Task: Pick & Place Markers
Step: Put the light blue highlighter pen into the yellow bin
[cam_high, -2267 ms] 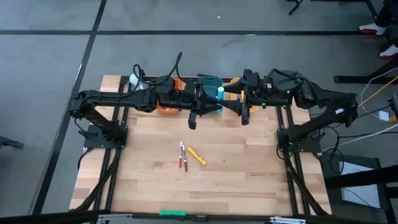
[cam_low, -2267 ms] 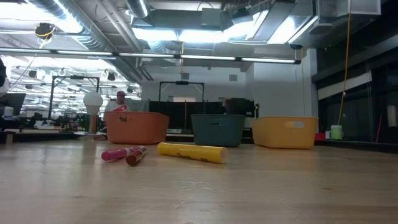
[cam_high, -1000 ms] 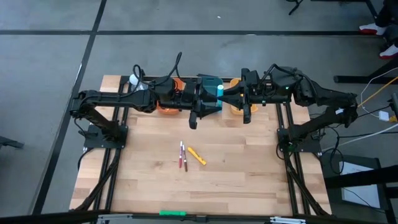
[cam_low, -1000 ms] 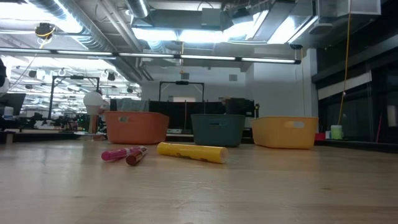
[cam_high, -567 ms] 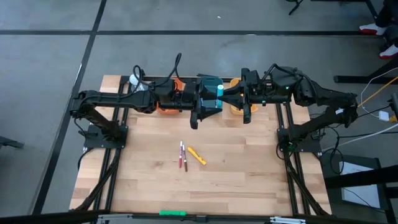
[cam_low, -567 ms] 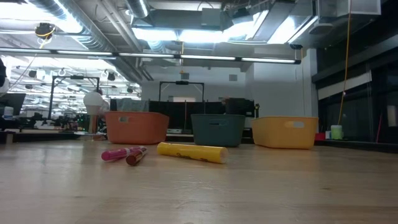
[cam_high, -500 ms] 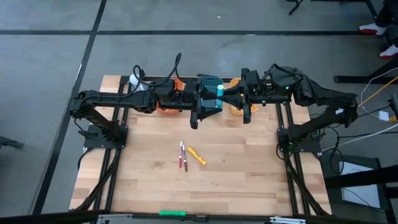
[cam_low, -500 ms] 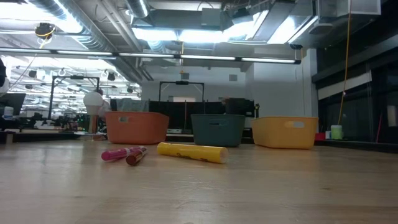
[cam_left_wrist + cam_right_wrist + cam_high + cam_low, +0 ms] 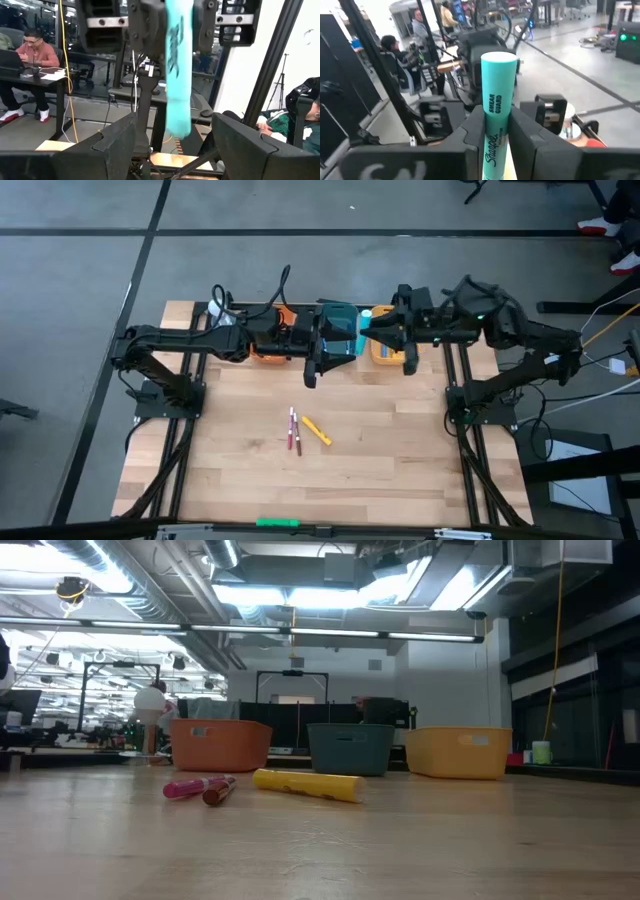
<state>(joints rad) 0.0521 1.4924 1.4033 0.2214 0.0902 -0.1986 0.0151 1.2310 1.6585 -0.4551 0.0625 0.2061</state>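
High above the far edge of the table, the left gripper (image 9: 318,358) hangs at upper centre of the overhead frame, its fingers spread wide and holding nothing, poised over the dark teal bin (image 9: 338,320). To its right, the right gripper (image 9: 372,332) is clamped on a teal marker (image 9: 496,131), whose pale end shows just at the gripper's tip in the overhead frame. The two grippers face each other with the marker between them; its long axis stands roughly upright, across the line between the grippers, and in the left wrist view it appears as a blurred teal bar between the left arm's parted fingers. The right arm alone has it; judged from this, the drop turns on which bin lies beneath, and the teal bin sits just left of the marker, the yellow bin (image 9: 385,346) under the right arm. The marker is a stubby teal highlighter with black lettering along its barrel. Below centre, a yellow marker (image 9: 316,430) and two reddish ones (image 9: 294,430) lie together on the wooden table (image 9: 250,480), well apart from both arms.
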